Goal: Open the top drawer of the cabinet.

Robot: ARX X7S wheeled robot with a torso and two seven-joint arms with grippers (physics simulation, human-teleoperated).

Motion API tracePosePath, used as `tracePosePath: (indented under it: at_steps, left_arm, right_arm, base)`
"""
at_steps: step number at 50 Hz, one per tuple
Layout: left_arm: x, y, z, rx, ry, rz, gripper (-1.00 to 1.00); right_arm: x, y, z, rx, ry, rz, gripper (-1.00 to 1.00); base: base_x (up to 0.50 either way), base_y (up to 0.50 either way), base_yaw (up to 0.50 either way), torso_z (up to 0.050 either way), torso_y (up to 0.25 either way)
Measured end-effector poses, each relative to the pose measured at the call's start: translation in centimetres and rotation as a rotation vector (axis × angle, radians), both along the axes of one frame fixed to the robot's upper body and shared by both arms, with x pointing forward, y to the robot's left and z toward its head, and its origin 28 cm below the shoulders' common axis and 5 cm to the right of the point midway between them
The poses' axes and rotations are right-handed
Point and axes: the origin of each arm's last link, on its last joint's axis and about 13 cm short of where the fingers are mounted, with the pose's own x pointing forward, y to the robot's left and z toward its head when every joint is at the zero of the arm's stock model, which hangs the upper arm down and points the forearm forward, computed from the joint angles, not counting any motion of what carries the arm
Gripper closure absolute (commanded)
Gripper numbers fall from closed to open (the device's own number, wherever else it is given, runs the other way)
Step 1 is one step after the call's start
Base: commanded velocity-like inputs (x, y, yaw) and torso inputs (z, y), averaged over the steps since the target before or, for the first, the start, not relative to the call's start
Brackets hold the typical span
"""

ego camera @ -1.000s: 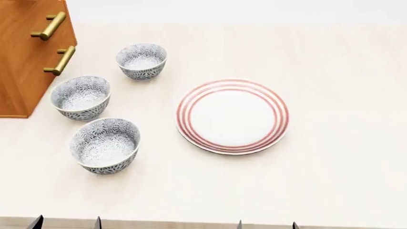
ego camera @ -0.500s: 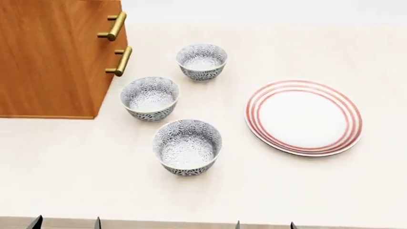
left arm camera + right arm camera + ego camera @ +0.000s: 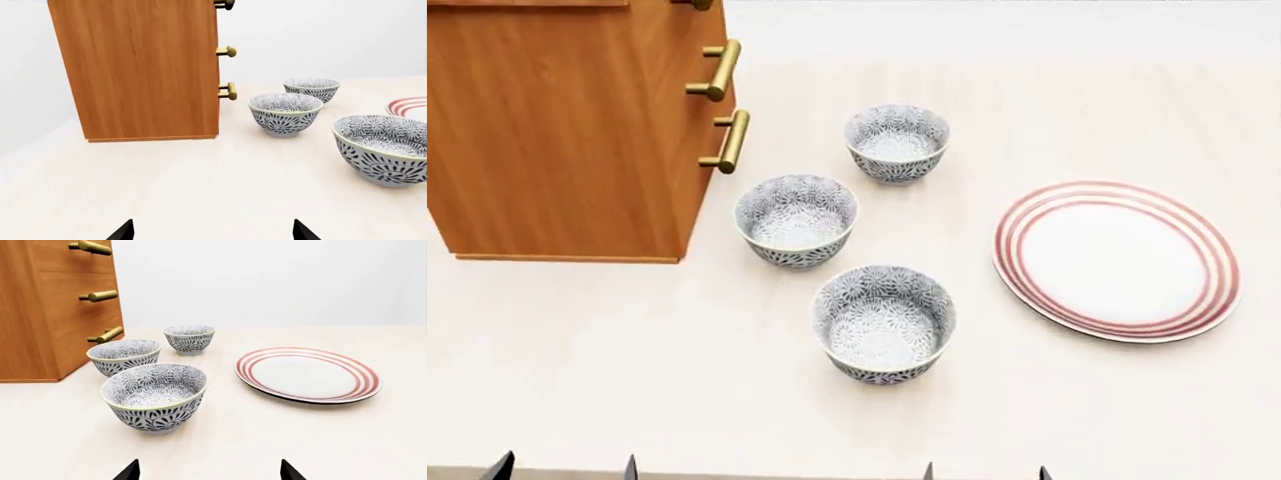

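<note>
The cabinet (image 3: 561, 130) fronts toward the three bowls (image 3: 797, 220), its brass handles (image 3: 729, 141) lying horizontal. One plate (image 3: 1117, 259) sits rightward. Both the left gripper (image 3: 212, 231) and right gripper (image 3: 208, 471) stand released, holding nothing.

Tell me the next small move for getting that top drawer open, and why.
Probably raise the right gripper toward the top drawer's handle. Both grippers sit low near the table edge, jaws open and empty. All three drawers of the cabinet look shut, and three bowls stand beside its front.

The top drawer (image 3: 63, 252) and cabinet (image 3: 561, 130) are cropped by frame edges.
</note>
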Motion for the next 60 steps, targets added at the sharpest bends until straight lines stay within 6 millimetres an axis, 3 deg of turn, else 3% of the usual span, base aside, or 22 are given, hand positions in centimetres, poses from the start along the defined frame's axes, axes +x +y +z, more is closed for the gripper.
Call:
tracePosePath:
  at_steps: [19,30,38,60]
  left_arm:
    - [0.1,0.0,0.2,-0.003,-0.002,-0.004,-1.0]
    - [0.1,-0.1,7.7,-0.01,-0.044,-0.055,-1.0]
    - [-0.6,-0.2,10.5,0.022,-0.077,-0.083,-1.0]
    - [-1.1,-0.1,11.2,0.055,-0.068,-0.101,-1.0]
  right_arm:
    - [0.1,0.0,0.2,-0.002,0.003,0.0,-1.0]
    - [0.5,0.1,6.4,-0.03,-0.011,-0.015,-1.0]
    - [0.0,0.4,9.0,-0.032,-0.037,-0.005,-1.0]
    - [-0.7,0.7,9.9,-0.045,-0.041,0.035,-1.0]
  base:
    - [0.0,0.0,0.0,0.039,0.139]
    - [0.0,0.0,0.0,0.0,0.0]
    - [0.0,0.0,0.0,0.0,0.0]
    - [0.32,-0.21,0.0,0.0,0.0]
